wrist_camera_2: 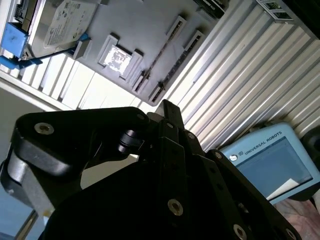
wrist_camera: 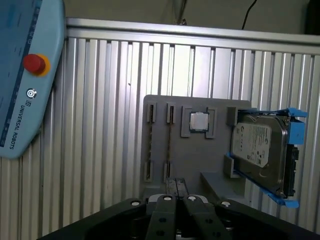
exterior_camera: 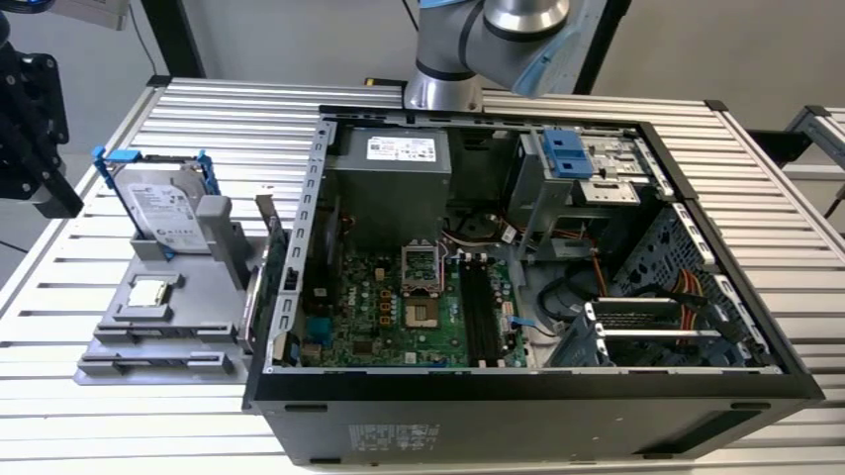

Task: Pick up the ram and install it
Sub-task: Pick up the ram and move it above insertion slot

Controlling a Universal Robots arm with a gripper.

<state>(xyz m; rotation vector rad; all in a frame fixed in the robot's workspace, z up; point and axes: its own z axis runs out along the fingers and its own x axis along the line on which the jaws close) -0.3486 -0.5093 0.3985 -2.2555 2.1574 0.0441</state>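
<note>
The ram (wrist_camera: 169, 145) stands on edge in a slot of the grey holder (wrist_camera: 195, 160), so it reads as a thin dark line; in the second wrist view the ram (wrist_camera_2: 159, 54) runs between the slot blocks. My gripper (wrist_camera: 175, 187) hangs above the holder's near edge, apart from the ram, its two black fingers pressed together with nothing between them. Its fingertip end (wrist_camera_2: 167, 107) also points toward the holder (wrist_camera_2: 135, 25) in the second wrist view.
On the holder sit a silver processor chip (wrist_camera: 199, 121) and a hard drive (wrist_camera: 260, 150) in a blue caddy. The open computer case (exterior_camera: 528, 247) lies to the exterior view's right of the holder (exterior_camera: 172, 297), with black memory slots (exterior_camera: 478, 312) on its board. A blue teach pendant (wrist_camera: 25, 75) lies beside the holder.
</note>
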